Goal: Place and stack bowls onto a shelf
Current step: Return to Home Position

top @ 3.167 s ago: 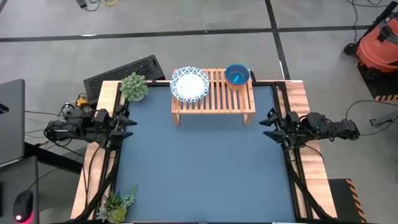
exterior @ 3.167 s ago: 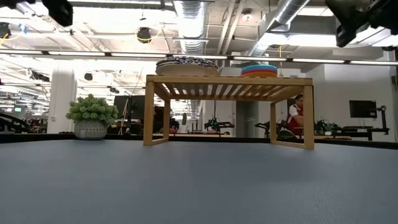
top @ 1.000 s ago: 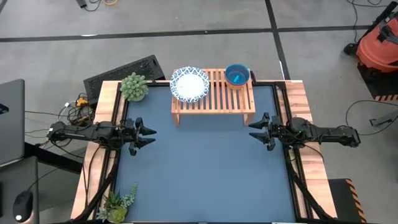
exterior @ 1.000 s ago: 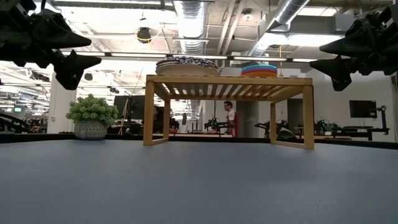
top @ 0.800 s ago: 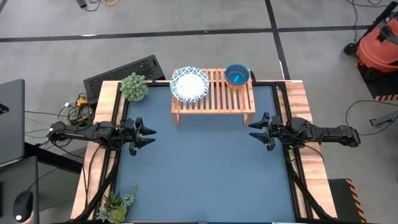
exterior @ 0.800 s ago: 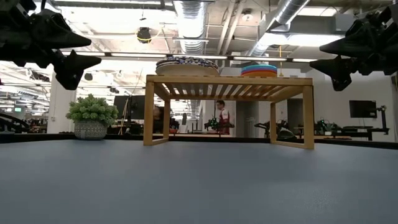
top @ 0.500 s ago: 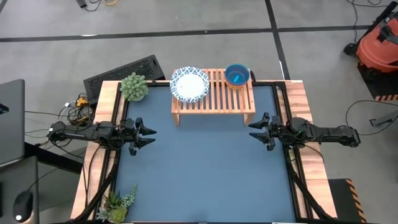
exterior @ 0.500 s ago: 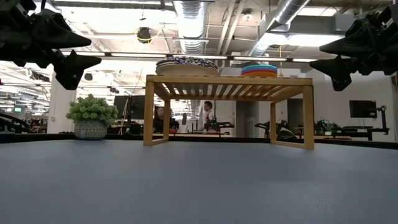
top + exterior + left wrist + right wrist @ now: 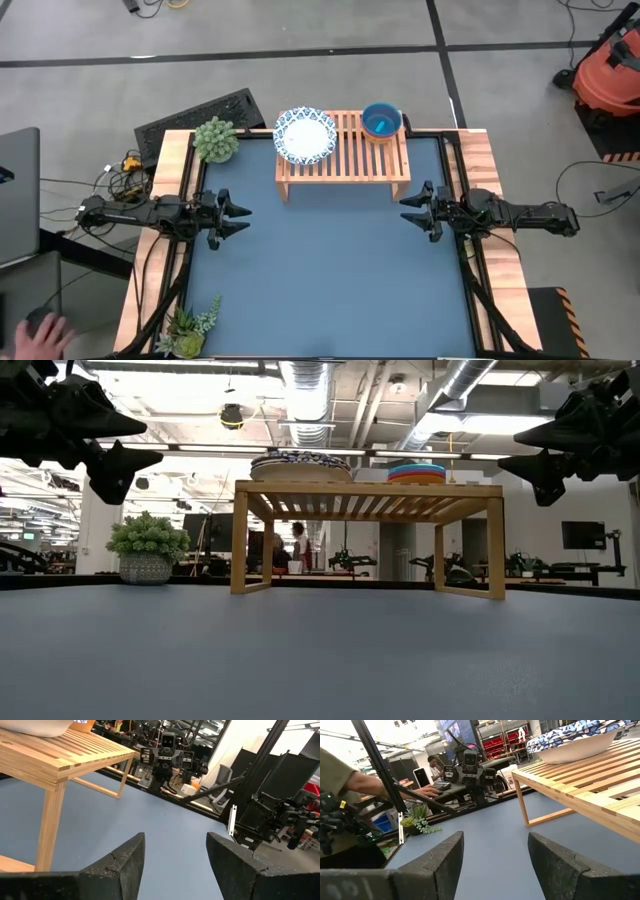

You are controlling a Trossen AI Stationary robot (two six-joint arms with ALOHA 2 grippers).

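The left gripper (image 9: 240, 219) hovers over the left edge of the tabletop (image 9: 330, 280), fingers apart and empty, pointing toward the centre. A potted plant (image 9: 215, 140) stands at the far left corner. The shelf (image 9: 345, 168) stands at the middle of the far edge. The white patterned bowls (image 9: 305, 136) sit nested in one stack on the shelf's left end. The coloured bowls (image 9: 381, 122) form a second stack at the shelf's far right corner, with the blue bowl uppermost. The right gripper (image 9: 404, 211) hovers over the right edge, fingers apart and empty, facing the left gripper.
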